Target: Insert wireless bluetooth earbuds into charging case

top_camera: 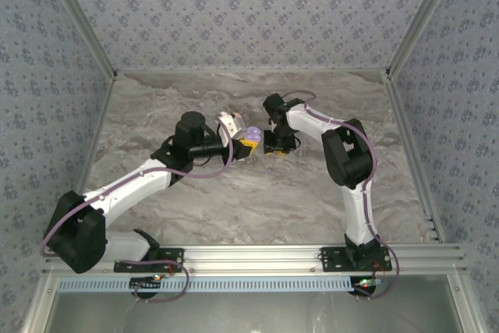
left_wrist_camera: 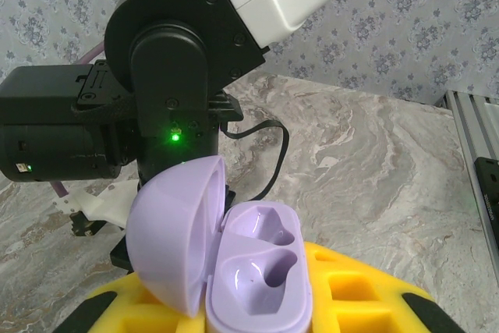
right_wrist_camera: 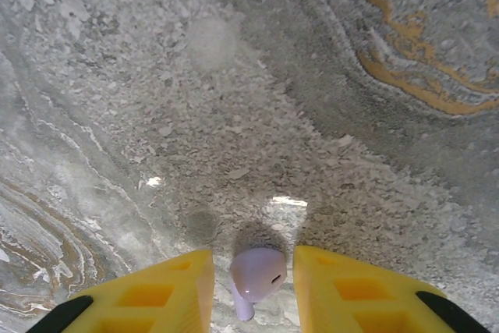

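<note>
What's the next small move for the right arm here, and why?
Probably close the fingers on the earbud. It lies within the right gripper, not yet gripped, while the left gripper holds the case with both wells bare.

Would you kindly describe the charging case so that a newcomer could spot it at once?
Find the middle of the marble table. There the left gripper holds the case between its yellow fingers. It is the lilac shell with its lid open and two empty wells, much larger than the earbud at the right gripper.
</note>
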Robot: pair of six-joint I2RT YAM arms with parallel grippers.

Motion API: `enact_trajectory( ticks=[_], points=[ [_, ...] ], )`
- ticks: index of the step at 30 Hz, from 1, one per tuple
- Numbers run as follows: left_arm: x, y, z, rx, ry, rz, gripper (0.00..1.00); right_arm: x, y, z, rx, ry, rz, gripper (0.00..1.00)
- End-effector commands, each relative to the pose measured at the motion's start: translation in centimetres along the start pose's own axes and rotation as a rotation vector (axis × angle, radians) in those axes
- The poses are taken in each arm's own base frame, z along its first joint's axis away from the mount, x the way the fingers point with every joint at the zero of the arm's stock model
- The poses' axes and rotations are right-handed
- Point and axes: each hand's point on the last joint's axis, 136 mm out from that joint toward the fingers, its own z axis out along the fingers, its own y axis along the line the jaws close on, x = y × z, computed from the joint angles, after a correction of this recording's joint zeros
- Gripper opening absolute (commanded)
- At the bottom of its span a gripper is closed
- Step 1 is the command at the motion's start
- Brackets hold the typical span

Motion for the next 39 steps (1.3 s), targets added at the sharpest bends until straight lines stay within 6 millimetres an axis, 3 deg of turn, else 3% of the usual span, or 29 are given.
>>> enact_trajectory(
  ticks=[1,22,32,39],
  points=[
    [-1.2,-0.5,-0.6,0.0,-0.037,0.038,0.03,0.4,-0.2,0.7,0.037,0.03,0.014,0.33],
    [-1.1,-0.5,-0.7,-0.005,-0.038,0.044,0.03,0.7,-0.4,2.8,0.068,0.061,0.014,0.25],
    [-1.0,-0.4,-0.7,-0.01,-0.031,0.038,0.03,-0.1,-0.8,1.0,0.001,-0.022,0.034,0.22],
    [-0.4,0.9,-0.2,-0.064,-0.031,-0.007,0.03,-1.0,-1.4,-0.8,-0.085,-0.124,0.045,0.22]
  ],
)
